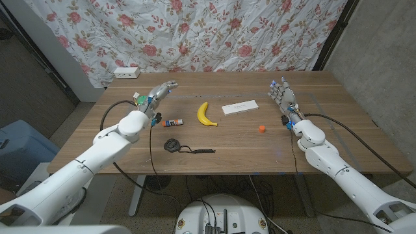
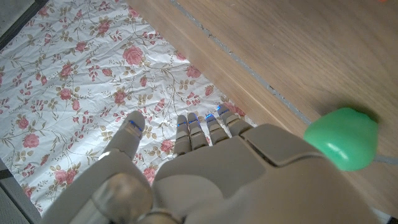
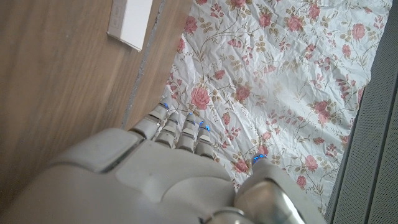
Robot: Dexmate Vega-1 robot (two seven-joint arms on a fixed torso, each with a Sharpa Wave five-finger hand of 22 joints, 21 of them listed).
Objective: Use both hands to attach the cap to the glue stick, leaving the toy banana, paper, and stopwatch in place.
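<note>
The left hand [image 1: 158, 93] is raised over the table's left side, released, fingers spread, holding nothing. The glue stick [image 1: 173, 122] lies just inward of it and nearer the robot, its long axis running across the table toward the toy banana [image 1: 206, 114]; it is a short white tube with dark and orange printing. The right hand [image 1: 283, 95] is likewise released, fingers extended upward. The small orange cap [image 1: 262, 129] sits inward of it and nearer the robot, close by. So each hand has its own piece nearest: left for the stick, right for the cap.
</note>
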